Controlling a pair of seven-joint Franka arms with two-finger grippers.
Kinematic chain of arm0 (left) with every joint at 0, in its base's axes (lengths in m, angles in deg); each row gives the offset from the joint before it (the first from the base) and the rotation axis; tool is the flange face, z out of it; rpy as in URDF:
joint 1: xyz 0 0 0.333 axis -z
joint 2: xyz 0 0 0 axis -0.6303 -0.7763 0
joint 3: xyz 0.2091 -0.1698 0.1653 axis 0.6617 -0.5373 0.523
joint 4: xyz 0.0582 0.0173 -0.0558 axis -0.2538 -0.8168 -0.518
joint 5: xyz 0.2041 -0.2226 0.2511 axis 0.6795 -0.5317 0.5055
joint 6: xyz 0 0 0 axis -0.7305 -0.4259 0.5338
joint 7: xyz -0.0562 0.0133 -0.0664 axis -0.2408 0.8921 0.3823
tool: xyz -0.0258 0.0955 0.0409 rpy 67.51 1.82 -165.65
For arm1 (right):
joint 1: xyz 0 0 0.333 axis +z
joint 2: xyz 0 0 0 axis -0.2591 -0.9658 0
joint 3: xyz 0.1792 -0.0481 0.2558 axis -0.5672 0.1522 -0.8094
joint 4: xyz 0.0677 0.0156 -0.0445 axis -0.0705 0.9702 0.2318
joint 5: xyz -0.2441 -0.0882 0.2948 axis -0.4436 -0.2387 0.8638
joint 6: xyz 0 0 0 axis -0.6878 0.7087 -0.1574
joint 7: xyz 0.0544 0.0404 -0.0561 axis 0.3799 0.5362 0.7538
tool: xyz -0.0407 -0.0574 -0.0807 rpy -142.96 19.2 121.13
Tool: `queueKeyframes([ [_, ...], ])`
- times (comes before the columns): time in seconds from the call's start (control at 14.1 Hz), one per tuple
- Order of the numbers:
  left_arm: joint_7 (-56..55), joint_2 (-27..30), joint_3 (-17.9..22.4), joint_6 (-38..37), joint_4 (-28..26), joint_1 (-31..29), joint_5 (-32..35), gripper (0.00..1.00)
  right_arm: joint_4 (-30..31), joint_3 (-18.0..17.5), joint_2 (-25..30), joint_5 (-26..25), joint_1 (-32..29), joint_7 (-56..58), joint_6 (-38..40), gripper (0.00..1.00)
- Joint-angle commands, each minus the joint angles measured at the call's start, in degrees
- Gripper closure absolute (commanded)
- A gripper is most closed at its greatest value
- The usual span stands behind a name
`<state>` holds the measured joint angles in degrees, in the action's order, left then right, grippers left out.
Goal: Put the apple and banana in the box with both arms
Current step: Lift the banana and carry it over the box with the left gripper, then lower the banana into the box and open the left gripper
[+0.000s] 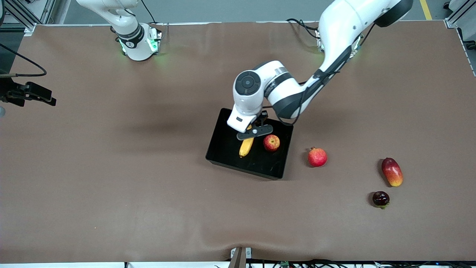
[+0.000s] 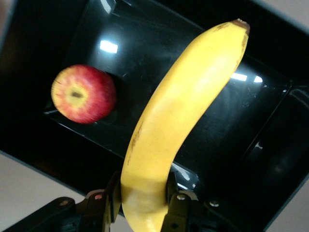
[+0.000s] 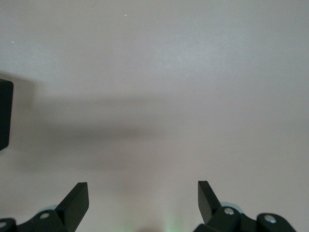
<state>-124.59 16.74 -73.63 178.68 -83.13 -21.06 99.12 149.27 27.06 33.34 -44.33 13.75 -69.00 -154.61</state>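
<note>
The black box (image 1: 226, 146) lies at mid-table. The apple (image 1: 271, 143) rests inside it, toward the left arm's end. My left gripper (image 1: 250, 131) is over the box, shut on the middle part of the banana (image 1: 246, 146). The banana is held roughly level, beside the apple as seen from above, and I cannot tell if its tip touches the floor. In the left wrist view the fingers (image 2: 176, 200) clamp the banana (image 2: 188, 116), with the apple (image 2: 83, 94) on the box floor (image 2: 145, 48). My right gripper (image 3: 143, 193) is open and empty over bare table; that arm waits.
A red crowned fruit (image 1: 317, 157) lies on the table beside the box, toward the left arm's end. A red-yellow mango (image 1: 392, 171) and a small dark red fruit (image 1: 380, 198) lie farther toward that end.
</note>
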Motion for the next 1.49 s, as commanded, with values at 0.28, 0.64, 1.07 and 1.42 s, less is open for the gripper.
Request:
queueKeyframes([
  [0.28, -0.6, -5.7, 2.9, 6.6, 1.6, 3.0, 0.2, 1.0, -1.6, -0.6, -0.5, 0.0, -1.1, 0.4, 1.2, 0.0],
  [0.64, 0.3, -7.9, 8.2, 10.5, 1.7, 6.7, 0.2, 1.0, -1.6, -0.8, -0.5, -0.8, -0.7, 2.7, 3.1, 0.0],
  [1.07, 0.9, -5.3, 8.5, 11.0, 1.7, 5.7, 0.6, 0.0, -2.7, -1.0, -0.5, 0.1, -0.1, 2.4, 2.6, 0.0],
  [1.42, 2.8, 10.1, 8.7, -1.4, 1.6, -1.2, -0.7, 0.0, -3.0, -0.8, -0.6, -0.1, 1.2, 2.2, 2.3, 0.0],
])
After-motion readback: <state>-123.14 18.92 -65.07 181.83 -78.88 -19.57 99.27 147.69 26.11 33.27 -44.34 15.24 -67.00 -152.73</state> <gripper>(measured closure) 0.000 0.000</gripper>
